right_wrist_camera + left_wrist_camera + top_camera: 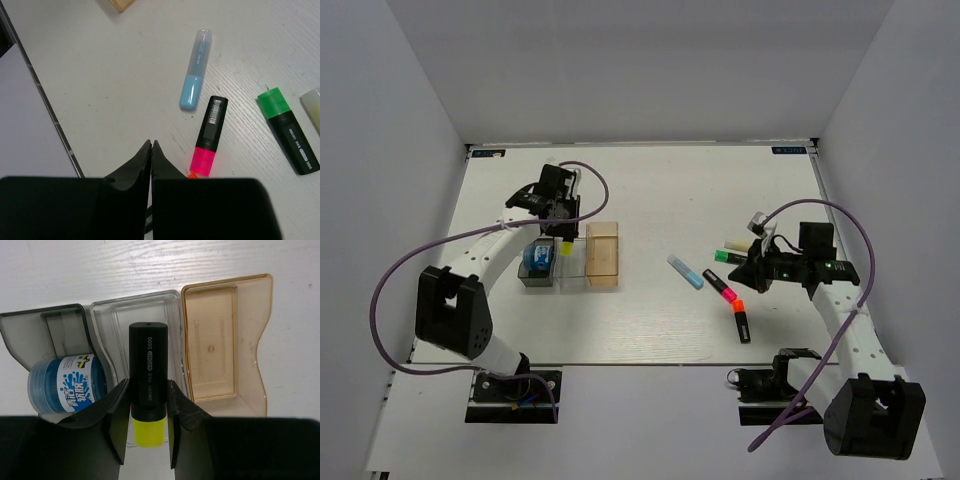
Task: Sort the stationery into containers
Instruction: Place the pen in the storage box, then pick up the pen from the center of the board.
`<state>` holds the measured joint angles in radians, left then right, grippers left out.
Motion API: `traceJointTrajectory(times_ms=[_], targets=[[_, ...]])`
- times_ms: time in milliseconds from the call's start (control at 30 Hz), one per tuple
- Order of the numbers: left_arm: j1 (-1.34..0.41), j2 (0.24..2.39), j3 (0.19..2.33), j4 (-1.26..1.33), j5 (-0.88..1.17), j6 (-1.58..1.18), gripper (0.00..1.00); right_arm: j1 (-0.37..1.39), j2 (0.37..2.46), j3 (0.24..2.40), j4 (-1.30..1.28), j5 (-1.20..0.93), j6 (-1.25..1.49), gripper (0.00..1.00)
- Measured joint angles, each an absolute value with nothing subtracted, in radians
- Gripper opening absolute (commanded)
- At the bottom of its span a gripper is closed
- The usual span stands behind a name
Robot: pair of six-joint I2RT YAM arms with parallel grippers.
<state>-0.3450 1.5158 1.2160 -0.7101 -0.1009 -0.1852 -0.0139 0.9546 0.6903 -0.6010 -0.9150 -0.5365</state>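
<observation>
White, wood-grained tabletop [650,190] fills a plain enclosure of pale grey walls [620,60], with two arms mounted at its near edge.

Three small trays stand side by side at the left of the tabletop, their rims touching: one dark grey tray [45,315], one clear tray [135,305] in the middle and one tan tray [250,340]. The dark grey tray holds a single blue tub [70,385] with a blue-white printed label, lying on its side. The tan tray holds nothing.

The left pincer [147,390] pinches one yellow highlighter [147,370] by its black body just beside the yellow end, the black end pointing out over the clear tray. Whether the pen touches the tray cannot be told.

Five pens lie loose on the right half of the tabletop, well apart from the trays: one light-blue marker [195,70], one pink highlighter [210,137], one orange highlighter [742,322], one green highlighter [287,130] and one pale-capped pen [312,105] just beside the green one. The marker and the pink highlighter lie near each other, not touching.

The right pincer [151,145] hangs above this group near the pink highlighter, its fingers pressed together on nothing.
</observation>
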Motion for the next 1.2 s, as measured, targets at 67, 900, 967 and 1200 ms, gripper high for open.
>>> traceJointTrajectory(times_ms=[67, 900, 967, 1200], targets=[[-0.341, 1.540, 1.207, -0.713, -0.096, -0.186, 0.08, -0.014, 0.971, 0.690, -0.601, -0.901, -0.523, 0.22], [-0.569, 1.229, 0.954, -0.651, 0.020, -0.155, 0.71, 0.108, 1.400, 0.982, -0.598, -0.663, -0.448, 0.33], [-0.656, 1.094, 0.863, -0.632, 0.073, -0.139, 0.85, 0.168, 1.479, 1.036, -0.596, -0.607, -0.438, 0.38], [-0.709, 0.768, 0.681, -0.661, 0.069, -0.123, 1.00, 0.407, 1.700, 1.184, -0.600, -0.409, -0.368, 0.53]])
